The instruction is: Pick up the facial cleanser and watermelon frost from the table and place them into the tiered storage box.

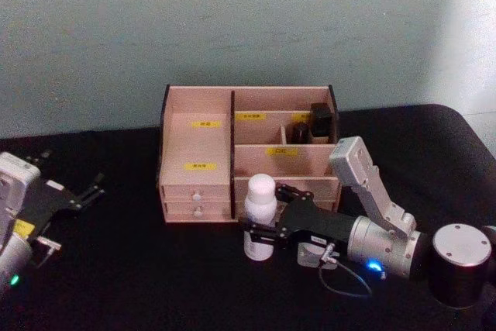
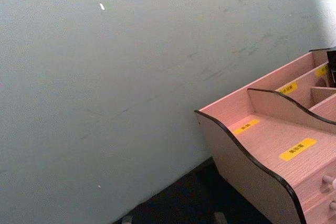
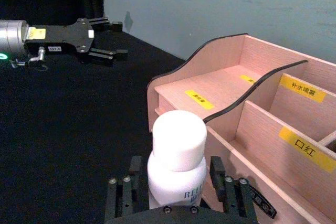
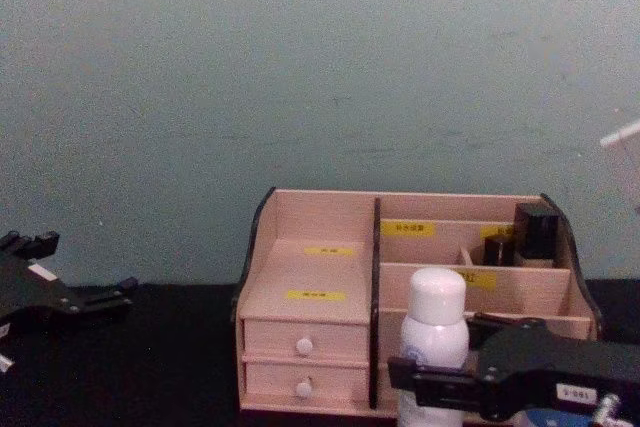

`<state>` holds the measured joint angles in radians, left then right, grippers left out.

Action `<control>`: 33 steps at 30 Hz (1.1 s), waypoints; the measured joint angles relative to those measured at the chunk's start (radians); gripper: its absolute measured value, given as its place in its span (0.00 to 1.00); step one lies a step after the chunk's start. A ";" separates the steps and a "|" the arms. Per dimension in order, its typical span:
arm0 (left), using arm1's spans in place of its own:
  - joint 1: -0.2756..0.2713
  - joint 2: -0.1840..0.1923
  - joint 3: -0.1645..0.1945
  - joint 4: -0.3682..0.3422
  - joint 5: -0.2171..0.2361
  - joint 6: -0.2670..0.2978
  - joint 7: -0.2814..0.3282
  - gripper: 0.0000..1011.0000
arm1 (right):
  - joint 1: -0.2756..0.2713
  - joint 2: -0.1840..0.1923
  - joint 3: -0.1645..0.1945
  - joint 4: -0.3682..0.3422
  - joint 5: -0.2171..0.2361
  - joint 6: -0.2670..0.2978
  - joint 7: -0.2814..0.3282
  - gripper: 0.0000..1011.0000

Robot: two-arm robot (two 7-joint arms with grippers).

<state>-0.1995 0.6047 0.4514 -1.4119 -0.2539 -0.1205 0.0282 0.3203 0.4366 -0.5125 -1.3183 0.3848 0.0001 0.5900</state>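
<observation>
A plain blue-green wall (image 1: pixel 232 21) rises behind the black tabletop (image 1: pixel 139 284). At the back of the tabletop sits the tiered storage box (image 1: pixel 198 145), a pale-pink wooden organiser with black side edges, yellow labels and two white-knobbed drawers. A small black boxy container (image 1: pixel 322 120) stands in its rear right compartment.

Just in front of the box's right half stands the facial cleanser, a white plastic bottle (image 1: pixel 260 205) with a broad white cap. It is upright and near the box's front wall. My right hand (image 1: pixel 260 238) reaches in from the right, with a black finger on each side of the bottle's lower body, below the cap. It is still closing on the bottle; the contact line is dark in the right wrist view and I would not swear the pads are pressing. My left hand (image 1: pixel 99 187) waits well apart on the left of the tabletop, spread open and holding nothing.

I judge the bottle to be stiff, smooth and fairly light, but tall enough to swing if held too low. Its round, glossy wall could twist or slip between flat pads. I want the hold square across the middle of the body, under the shoulder and never on the cap. I also want it kept upright when it goes over the box's front wall.
</observation>
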 joint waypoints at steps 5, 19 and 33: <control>0.000 0.000 0.000 0.000 0.000 0.000 0.000 0.99 | 0.000 0.000 0.001 0.000 0.000 -0.001 0.000 0.70; 0.000 0.000 0.000 0.000 0.000 0.000 0.000 0.99 | 0.000 0.000 0.000 0.000 0.001 -0.002 0.000 0.59; 0.000 0.000 0.000 0.000 0.000 0.000 0.000 0.99 | -0.009 0.020 0.006 -0.024 0.024 -0.015 0.036 0.59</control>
<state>-0.1995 0.6047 0.4514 -1.4120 -0.2539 -0.1205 0.0283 0.3117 0.4567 -0.5068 -1.3421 0.4087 -0.0154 0.6260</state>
